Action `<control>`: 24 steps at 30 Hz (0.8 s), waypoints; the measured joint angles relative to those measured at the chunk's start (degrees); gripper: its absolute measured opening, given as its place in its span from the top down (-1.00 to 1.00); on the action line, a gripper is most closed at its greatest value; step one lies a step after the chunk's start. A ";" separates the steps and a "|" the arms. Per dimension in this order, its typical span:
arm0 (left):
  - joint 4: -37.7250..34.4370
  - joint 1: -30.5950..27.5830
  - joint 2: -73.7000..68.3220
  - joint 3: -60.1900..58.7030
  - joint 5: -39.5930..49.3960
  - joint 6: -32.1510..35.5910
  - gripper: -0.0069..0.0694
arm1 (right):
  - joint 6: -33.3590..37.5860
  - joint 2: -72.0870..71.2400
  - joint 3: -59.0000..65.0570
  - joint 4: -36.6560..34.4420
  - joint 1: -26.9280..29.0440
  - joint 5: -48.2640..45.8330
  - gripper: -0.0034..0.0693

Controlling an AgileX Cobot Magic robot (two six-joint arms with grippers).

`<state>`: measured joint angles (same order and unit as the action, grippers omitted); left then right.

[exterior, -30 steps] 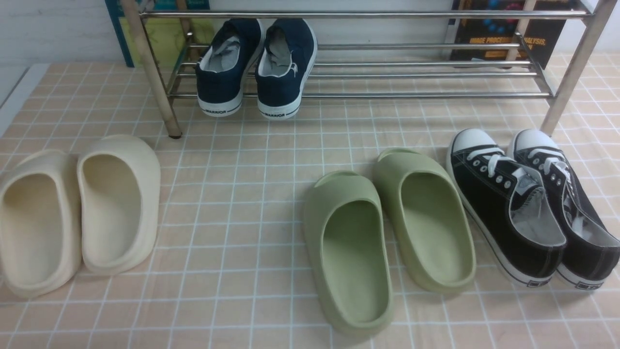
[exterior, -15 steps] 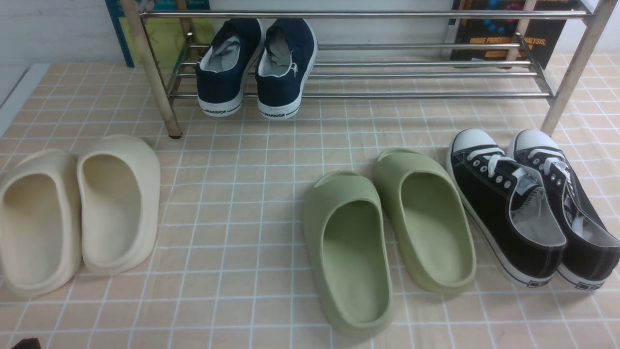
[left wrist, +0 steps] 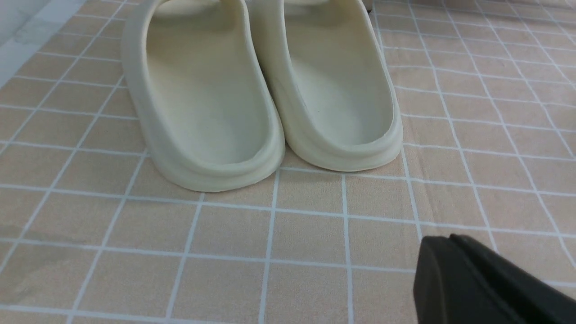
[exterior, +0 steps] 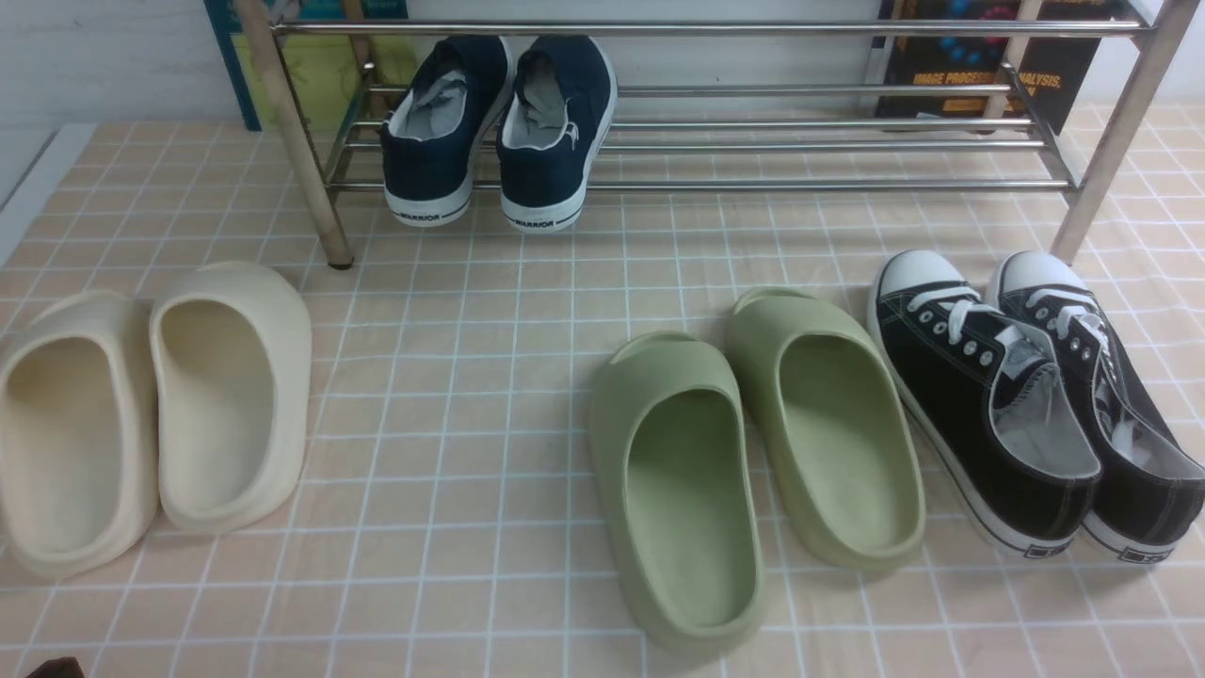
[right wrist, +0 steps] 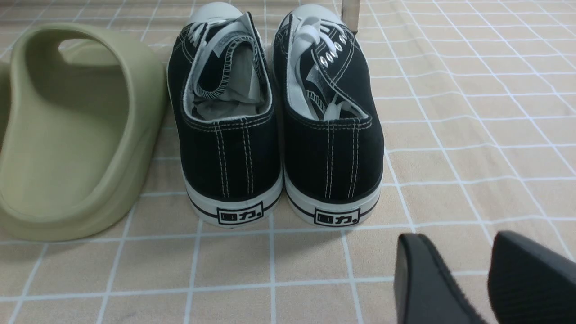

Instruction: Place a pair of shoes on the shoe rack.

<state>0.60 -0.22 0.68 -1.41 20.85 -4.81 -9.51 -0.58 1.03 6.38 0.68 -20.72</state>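
The pair of shoes, two navy slip-ons (exterior: 555,141) with white soles, rests side by side on the lower rods of the shoe rack (exterior: 800,184), near its left end, heels toward me. My left gripper (left wrist: 443,240) is shut and empty, low over the tiled cloth in front of the cream slides (left wrist: 202,103). Only a dark bit of it (exterior: 52,667) shows at the front view's bottom left corner. My right gripper (right wrist: 459,252) stands open with nothing between its fingers, just behind the heels of the black sneakers (right wrist: 229,148). It is outside the front view.
Cream slides (exterior: 231,395) lie at the left, green slides (exterior: 678,490) in the middle, black lace-up sneakers (exterior: 988,405) at the right by the rack's right leg (exterior: 1101,169). Books (exterior: 979,75) lean behind the rack. Most of its rods to the right of the navy pair are bare.
A dark bit of my left gripper has come into the front view's bottom left corner. The shoes and the rack have not moved.
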 joint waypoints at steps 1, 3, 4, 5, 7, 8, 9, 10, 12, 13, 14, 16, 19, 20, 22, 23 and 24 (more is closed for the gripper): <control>0.13 0.00 0.00 0.00 0.00 -0.06 0.76 | 0.00 0.00 0.00 0.00 0.00 0.00 0.25; 0.18 0.00 0.00 0.00 0.00 -0.06 0.76 | 0.00 0.00 0.00 0.00 0.00 0.00 0.25; 0.20 0.00 0.00 0.00 0.00 -0.12 0.76 | 0.00 0.00 0.00 0.00 0.00 0.00 0.25; 0.25 0.00 0.00 0.00 0.00 -0.12 0.76 | 0.00 0.00 0.00 0.00 0.00 0.00 0.25; 0.25 0.00 0.00 0.00 0.00 -0.12 0.76 | 0.00 0.00 0.00 0.00 0.00 0.00 0.25; 0.25 0.00 0.00 0.00 0.00 -0.12 0.76 | 0.00 0.00 0.00 0.00 0.00 0.00 0.25; 0.25 0.00 0.00 0.00 0.00 -0.12 0.76 | 0.00 0.00 0.00 0.00 0.00 0.00 0.25; 0.25 0.00 0.00 0.00 0.00 -0.12 0.76 | 0.00 0.00 0.00 0.00 0.00 0.00 0.25; 0.25 0.00 0.00 0.00 0.00 -0.12 0.75 | 0.00 0.00 0.00 0.00 0.00 0.00 0.25; 0.25 0.00 0.00 0.00 0.00 -0.12 0.74 | 0.00 0.00 0.00 0.00 0.00 0.00 0.25; 0.25 0.00 0.00 0.00 0.00 -0.12 0.74 | 0.00 0.00 0.00 0.00 0.00 0.00 0.25; 0.25 0.00 0.00 0.00 0.00 -0.12 0.73 | 0.00 0.00 0.00 0.00 0.00 0.00 0.25; 0.25 0.00 0.00 0.00 0.00 -0.12 0.72 | 0.00 0.00 0.00 0.00 0.00 0.00 0.25; 0.27 0.00 0.00 0.00 0.00 -0.12 0.72 | 0.00 0.00 0.00 0.00 0.00 0.00 0.25; 0.27 0.00 0.00 0.00 0.00 -0.12 0.72 | 0.00 0.00 0.00 0.00 0.00 0.00 0.25; 0.32 0.00 0.00 0.00 0.00 -0.12 0.72 | 0.00 0.00 0.00 0.00 0.00 0.00 0.25; 0.38 0.00 0.00 0.01 0.00 -0.12 0.72 | 0.00 0.00 0.00 0.00 0.00 0.00 0.25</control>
<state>0.98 -0.22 0.68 -1.40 20.85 -4.93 -9.51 -0.58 1.03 6.38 0.68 -20.72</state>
